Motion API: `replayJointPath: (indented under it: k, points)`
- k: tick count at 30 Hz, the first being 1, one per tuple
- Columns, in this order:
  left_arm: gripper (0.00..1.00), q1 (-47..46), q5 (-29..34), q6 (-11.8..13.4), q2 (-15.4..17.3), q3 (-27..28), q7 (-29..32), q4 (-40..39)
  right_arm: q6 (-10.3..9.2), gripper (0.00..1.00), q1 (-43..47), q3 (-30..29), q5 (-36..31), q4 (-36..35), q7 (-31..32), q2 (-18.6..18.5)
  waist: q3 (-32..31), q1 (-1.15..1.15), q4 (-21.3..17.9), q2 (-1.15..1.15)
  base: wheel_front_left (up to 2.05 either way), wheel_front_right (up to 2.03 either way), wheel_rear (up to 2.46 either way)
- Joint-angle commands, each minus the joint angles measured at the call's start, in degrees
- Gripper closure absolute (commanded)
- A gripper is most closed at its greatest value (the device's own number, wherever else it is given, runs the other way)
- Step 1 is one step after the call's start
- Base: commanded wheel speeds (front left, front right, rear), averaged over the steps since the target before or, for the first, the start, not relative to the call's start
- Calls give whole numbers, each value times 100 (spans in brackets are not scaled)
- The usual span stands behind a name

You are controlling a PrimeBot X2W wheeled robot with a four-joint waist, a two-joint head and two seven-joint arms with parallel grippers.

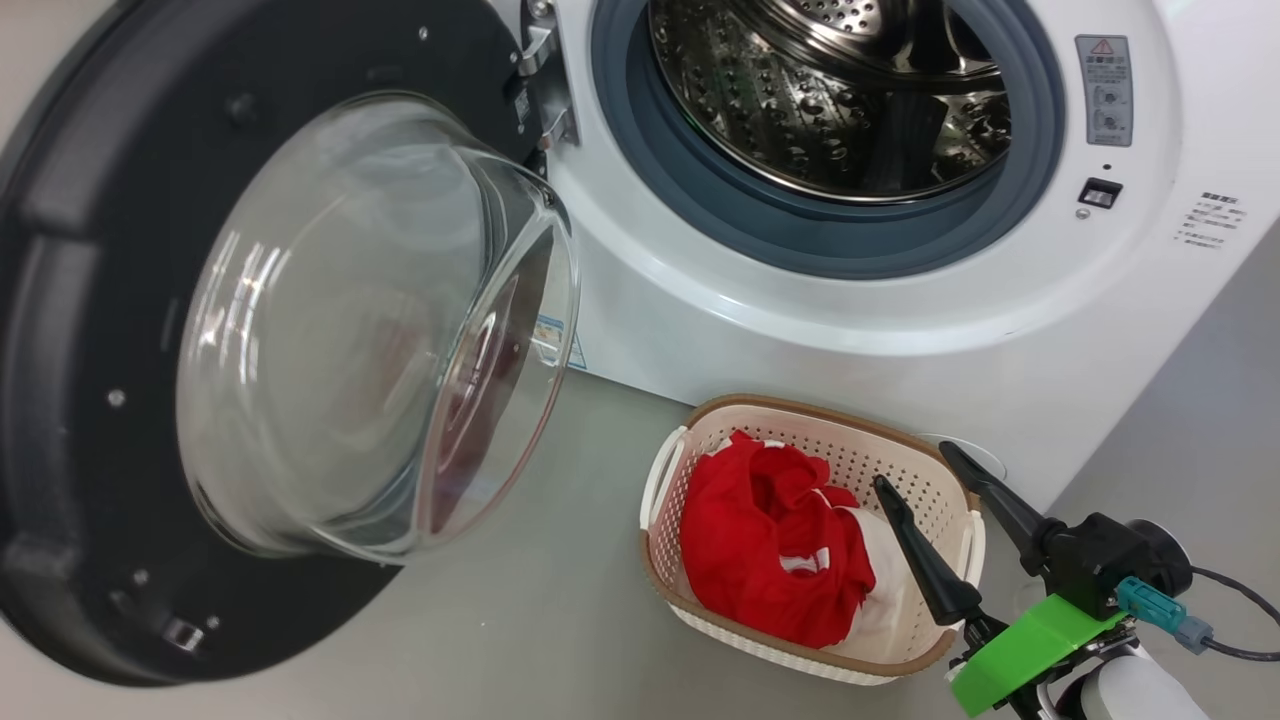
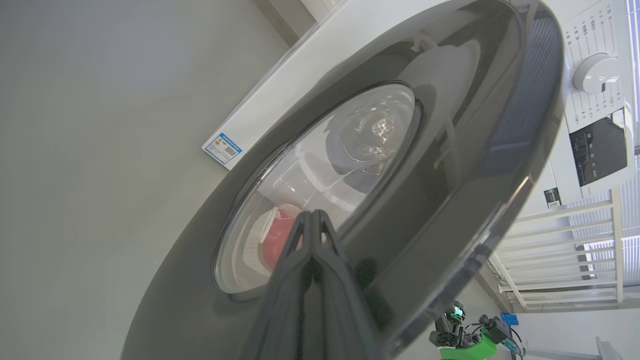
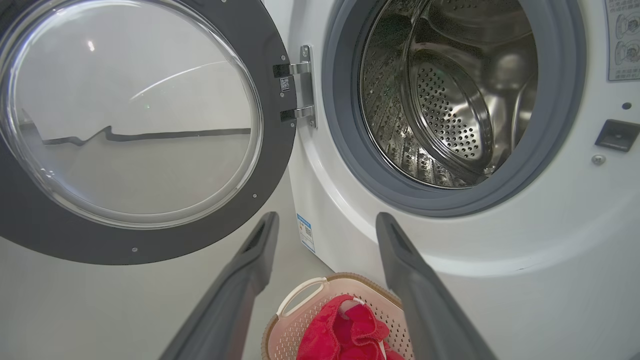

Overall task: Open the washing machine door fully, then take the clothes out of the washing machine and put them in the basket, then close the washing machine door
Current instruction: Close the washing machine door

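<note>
The red clothes (image 1: 770, 545) lie in the basket (image 1: 800, 412) on the floor (image 1: 560, 610), just in front of the washing machine (image 1: 800, 320). Its door (image 1: 90, 300) stands wide open. The right fingers (image 1: 925, 560) hang spread over the basket's right end. The left fingers (image 2: 320, 280) are pressed together near the door's outer face.

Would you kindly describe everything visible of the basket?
The basket is cream perforated plastic, a rounded rectangle with a brown woven-look rim and a handle at each end. It stands upright on the grey floor before the washing machine, red and white clothes heaped inside. The right gripper, fingers open, hangs over its right end.
</note>
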Motion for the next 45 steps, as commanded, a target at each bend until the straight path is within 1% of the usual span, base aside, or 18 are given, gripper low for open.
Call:
replayJointPath:
  k: [1,7,12,15,22,29,33,35,39,45]
  points:
    - [100,55,-177,-64,288,146,162,-344,9,0,-66,86,-54,-148,-28,2,-21,0,-44,0,0,0,0]
    - [100,390,-709,-64,234,76,587,-1108,9,0,-41,58,-55,-168,-28,24,-52,0,-186,0,0,0,0]
    - [100,537,-1087,-64,80,-79,938,-1761,9,0,-26,59,-58,-176,-28,58,-78,0,-330,0,0,0,0]
    - [100,582,-1191,-64,-37,-208,1067,-2072,9,0,-26,55,-64,-182,-28,83,-87,0,-436,0,0,0,0]
    - [100,567,-1276,-64,-355,-501,1163,-2601,9,0,-42,0,-85,-208,-28,103,-37,0,-749,0,0,0,0]
    - [100,360,-1179,-65,-688,-815,1100,-2892,9,0,-87,-57,-111,-238,-28,123,100,0,-1082,0,0,0,0]
    - [100,176,-1046,-65,-912,-987,950,-2977,9,0,-141,-74,-132,-253,-28,144,172,0,-1297,0,0,0,0]
    - [100,120,-999,-65,-970,-1011,879,-3002,9,0,-156,-85,-137,-258,-28,149,192,0,-1352,0,0,0,0]
    - [100,-82,-891,-65,-1180,-1160,698,-2989,9,0,-203,-117,-158,-278,-28,167,278,0,-1565,0,0,0,0]
    - [100,-401,-682,-65,-1361,-1328,402,-2820,9,0,-282,-158,-185,-306,-28,226,425,0,-1912,0,0,0,0]
